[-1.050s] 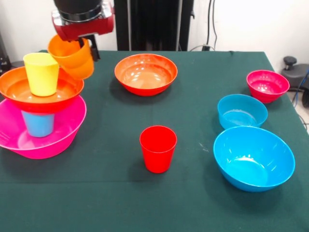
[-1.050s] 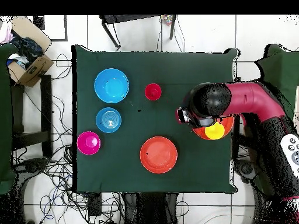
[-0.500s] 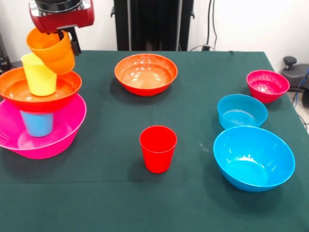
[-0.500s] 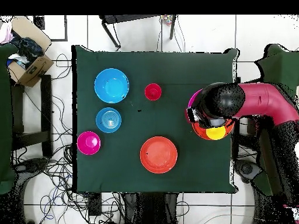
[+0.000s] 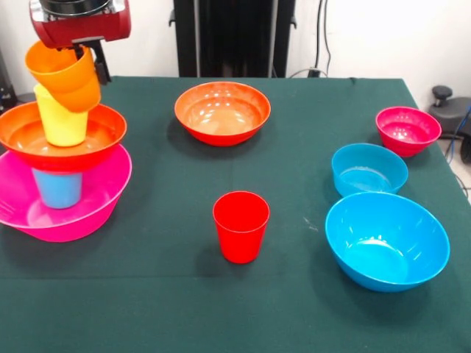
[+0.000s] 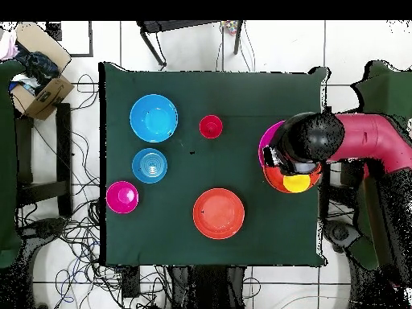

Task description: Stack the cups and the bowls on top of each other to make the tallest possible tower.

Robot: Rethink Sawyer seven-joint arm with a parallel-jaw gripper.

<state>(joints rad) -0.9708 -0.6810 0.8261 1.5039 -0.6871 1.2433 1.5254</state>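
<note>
Since half a second ago, gripper (image 5: 82, 55) has carried the orange cup (image 5: 63, 75) toward nine o'clock. I see it clenched, tilted, overlapping the yellow cup (image 5: 62, 119). Red cup (image 5: 241, 226) hasn't moved.

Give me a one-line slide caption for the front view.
Gripper carries a tilted orange cup above the yellow cup on the tower.
</note>
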